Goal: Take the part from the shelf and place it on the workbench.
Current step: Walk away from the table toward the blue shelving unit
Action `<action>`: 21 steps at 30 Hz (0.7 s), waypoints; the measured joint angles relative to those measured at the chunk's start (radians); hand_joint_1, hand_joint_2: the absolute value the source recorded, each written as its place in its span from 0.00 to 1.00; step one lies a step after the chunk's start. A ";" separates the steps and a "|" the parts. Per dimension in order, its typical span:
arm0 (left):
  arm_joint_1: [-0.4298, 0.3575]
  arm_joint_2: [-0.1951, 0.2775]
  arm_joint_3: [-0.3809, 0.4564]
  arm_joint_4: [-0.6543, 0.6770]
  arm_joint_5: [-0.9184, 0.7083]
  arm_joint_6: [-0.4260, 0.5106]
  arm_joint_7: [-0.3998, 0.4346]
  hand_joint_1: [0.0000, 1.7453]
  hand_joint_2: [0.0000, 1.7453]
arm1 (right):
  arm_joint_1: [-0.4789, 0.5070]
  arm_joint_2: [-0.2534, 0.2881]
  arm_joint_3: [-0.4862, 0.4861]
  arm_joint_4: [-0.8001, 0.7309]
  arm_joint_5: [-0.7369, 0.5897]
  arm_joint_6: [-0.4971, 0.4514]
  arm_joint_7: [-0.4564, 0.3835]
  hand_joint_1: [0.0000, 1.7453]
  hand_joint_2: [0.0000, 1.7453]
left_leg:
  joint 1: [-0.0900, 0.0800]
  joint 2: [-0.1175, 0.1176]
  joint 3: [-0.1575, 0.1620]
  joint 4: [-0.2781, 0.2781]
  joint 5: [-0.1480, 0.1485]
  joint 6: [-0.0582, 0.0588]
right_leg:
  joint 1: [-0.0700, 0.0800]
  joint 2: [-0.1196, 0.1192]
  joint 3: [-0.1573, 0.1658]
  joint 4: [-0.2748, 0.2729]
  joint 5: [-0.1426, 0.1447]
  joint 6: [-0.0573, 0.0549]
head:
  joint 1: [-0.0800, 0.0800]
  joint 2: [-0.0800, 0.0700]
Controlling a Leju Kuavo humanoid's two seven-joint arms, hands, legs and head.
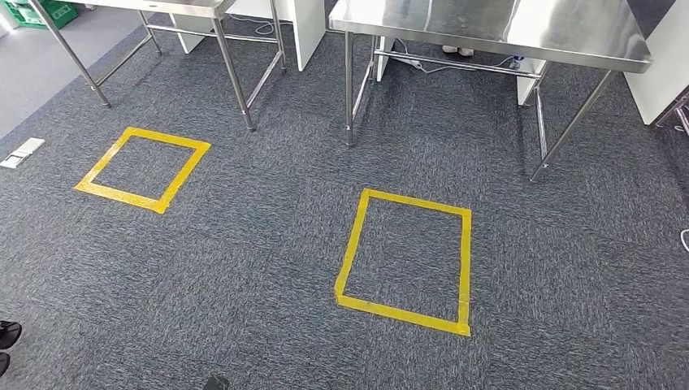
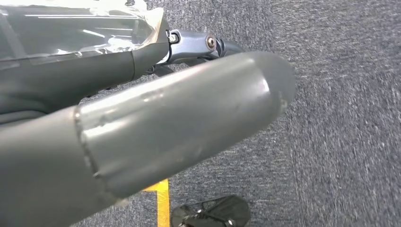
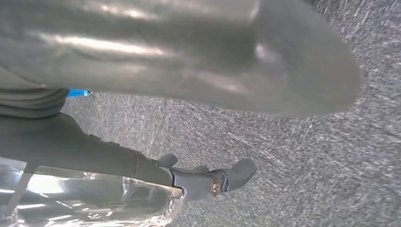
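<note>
Two steel workbenches stand ahead across the carpet, one (image 1: 504, 32) at the far right and one (image 1: 162, 6) at the far left. My left hand (image 2: 142, 123) hangs over the carpet, its thick grey thumb apart from its darker fingers (image 2: 198, 45), and nothing lies between them. My right hand (image 3: 189, 61) hangs the same way, its fingers (image 3: 208, 182) stretched out and holding nothing. A clear shiny film (image 2: 71, 28) (image 3: 94, 203) lies beside each hand's fingers; I cannot tell what it is.
Two yellow tape squares mark the grey carpet, one (image 1: 353, 244) in front of the right bench, one (image 1: 183, 175) before the left. Bench legs and cables stand underneath. A green crate (image 1: 49, 12) sits far left. Dark shoes (image 1: 8, 333) show at the left edge.
</note>
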 joint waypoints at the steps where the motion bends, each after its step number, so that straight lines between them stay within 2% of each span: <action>1: -0.001 0.000 0.000 0.000 0.000 0.000 0.000 0.00 0.00 | 0.000 0.000 0.000 0.000 0.000 0.000 0.000 0.00 0.00 | 0.000 0.014 0.034 -0.064 0.023 0.001 | 0.002 -0.005 0.002 0.001 -0.003 0.006 | 0.000 0.000; 2: -0.002 0.000 0.000 0.000 0.000 0.000 0.000 0.00 0.00 | 0.000 0.000 0.000 0.000 0.000 0.000 0.000 0.00 0.00 | -0.002 0.023 0.058 -0.111 0.036 0.005 | 0.005 -0.009 0.004 0.001 -0.006 0.012 | 0.001 0.000; 3: -0.003 -0.001 0.000 0.000 0.000 0.000 0.000 0.00 0.00 | 0.000 -0.001 0.000 0.000 0.000 0.000 0.000 0.00 0.00 | -0.005 0.027 0.068 -0.132 0.038 0.010 | 0.010 -0.014 0.006 0.001 -0.008 0.019 | 0.002 0.000; 5: -0.004 -0.002 0.000 0.000 0.000 0.000 0.001 0.00 0.00 | -0.001 -0.001 0.000 0.000 -0.001 0.000 0.000 0.00 0.00 | -0.012 0.012 0.067 -0.139 0.037 0.027 | 0.015 -0.026 0.010 -0.004 -0.009 0.035 | 0.006 0.000; 7: -0.003 -0.002 0.000 0.000 0.000 -0.003 0.005 0.00 0.00 | -0.001 -0.001 0.000 0.000 0.001 0.000 0.001 0.00 0.00 | -0.015 -0.002 0.069 -0.145 0.045 0.046 | 0.012 -0.014 0.001 0.019 -0.025 0.043 | 0.007 0.000; 8: -0.003 -0.003 0.000 0.000 0.000 -0.005 0.007 0.00 0.00 | -0.001 -0.001 0.000 0.000 0.001 0.000 0.001 0.00 0.00 | -0.014 -0.009 0.069 -0.148 0.049 0.055 | 0.010 0.001 -0.018 0.062 -0.049 0.042 | 0.009 0.000; 10: -0.003 -0.004 0.000 0.000 0.000 -0.009 0.011 0.00 0.00 | 0.002 0.000 0.000 0.000 0.002 0.000 0.001 0.00 0.00 | -0.015 -0.024 0.065 -0.149 0.051 0.065 | 0.008 0.030 -0.085 0.199 -0.112 0.034 | 0.012 0.000; 11: -0.002 -0.004 0.000 0.000 0.000 -0.010 0.012 0.00 0.00 | 0.003 0.000 0.000 0.000 0.002 0.000 0.001 0.00 0.00 | -0.017 -0.033 0.064 -0.148 0.052 0.066 | 0.009 0.036 -0.118 0.264 -0.134 0.033 | 0.012 0.000; 12: -0.001 -0.005 0.000 0.000 0.000 -0.010 0.013 0.00 0.00 | 0.005 0.000 0.000 0.000 0.003 0.000 0.001 0.00 0.00 | -0.020 -0.043 0.064 -0.148 0.052 0.067 | 0.011 0.039 -0.137 0.298 -0.141 0.036 | 0.012 0.000; 13: 0.000 -0.005 0.000 0.000 0.000 -0.010 0.014 0.00 0.00 | 0.006 0.000 0.000 0.000 0.003 0.000 0.002 0.00 0.00 | -0.021 -0.053 0.064 -0.147 0.052 0.067 | 0.012 0.042 -0.136 0.291 -0.130 0.042 | 0.013 0.000; 14: 0.000 -0.005 0.000 0.000 0.000 -0.010 0.014 0.00 0.00 | 0.006 -0.001 0.000 0.000 0.003 0.000 0.002 0.00 0.00 | -0.023 -0.063 0.065 -0.147 0.052 0.067 | 0.012 0.044 -0.115 0.242 -0.103 0.048 | 0.013 0.000; 16: 0.000 -0.005 0.000 0.000 0.000 -0.010 0.014 0.00 0.00 | 0.005 -0.001 0.000 0.000 0.003 0.000 0.003 0.00 0.00 | -0.026 -0.081 0.066 -0.143 0.051 0.065 | 0.012 0.066 -0.052 0.098 -0.041 0.054 | 0.014 0.000; 17: 0.000 -0.005 0.000 0.000 0.000 -0.011 0.015 0.00 0.00 | 0.004 -0.001 0.000 0.000 0.004 0.000 0.003 0.00 0.00 | -0.028 -0.089 0.065 -0.141 0.049 0.063 | 0.014 0.075 -0.031 0.046 -0.021 0.051 | 0.014 0.000; 18: 0.001 -0.005 0.000 0.000 0.000 -0.011 0.016 0.00 0.00 | 0.003 -0.001 0.001 0.000 0.004 0.000 0.003 0.00 0.00 | -0.030 -0.094 0.063 -0.139 0.048 0.059 | 0.015 0.082 -0.020 0.019 -0.011 0.044 | 0.014 0.000; 21: 0.003 -0.005 0.000 0.000 0.000 -0.012 0.022 0.00 0.00 | 0.002 0.000 0.002 0.000 0.006 0.003 0.002 0.00 0.00 | -0.030 -0.106 0.058 -0.139 0.049 0.048 | 0.017 0.073 -0.013 0.012 -0.006 0.024 | 0.013 0.000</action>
